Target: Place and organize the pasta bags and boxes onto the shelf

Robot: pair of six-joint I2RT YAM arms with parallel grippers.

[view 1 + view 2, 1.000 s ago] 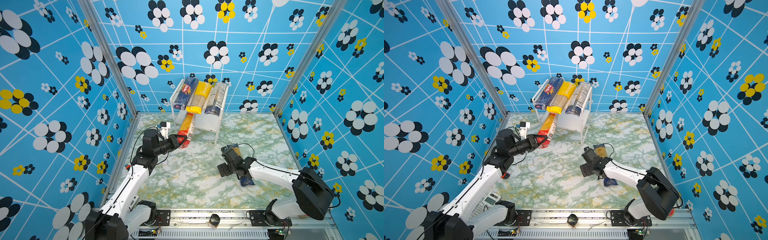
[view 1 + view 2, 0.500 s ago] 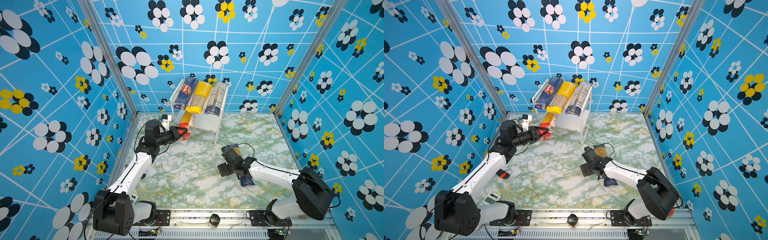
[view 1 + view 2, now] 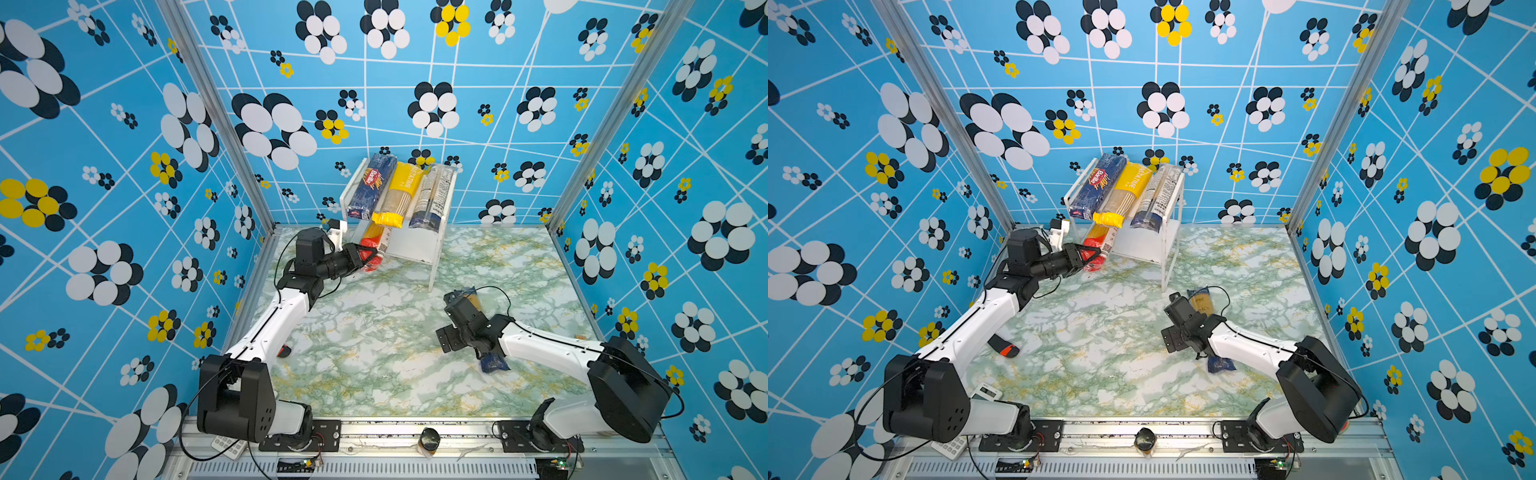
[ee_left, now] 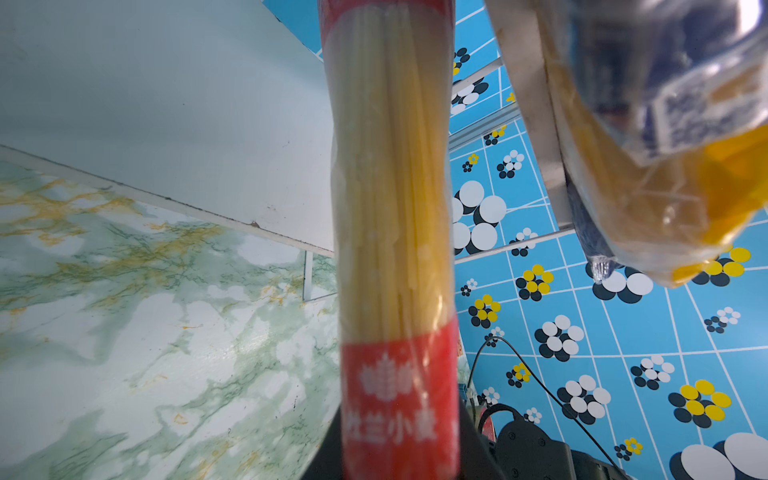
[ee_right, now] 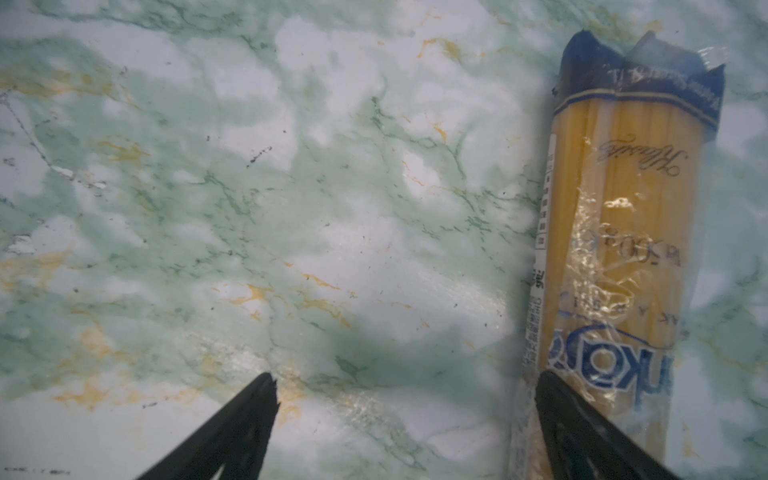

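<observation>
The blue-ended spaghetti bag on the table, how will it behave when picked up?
The bag probably stays fairly stiff, since straight strands fill it. Its glossy, wrinkled film looks slippery. Long and narrow, it would likely tilt if held near one end.

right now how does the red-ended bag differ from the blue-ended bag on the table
The red-ended bag is gripped by the left hand; the blue-ended bag lies ungripped beside the open right hand. The red-ended bag tilts, far end over the shelf's lower board; the blue-ended bag lies flat on the table. Both are clear bags of yellow spaghetti.
</observation>
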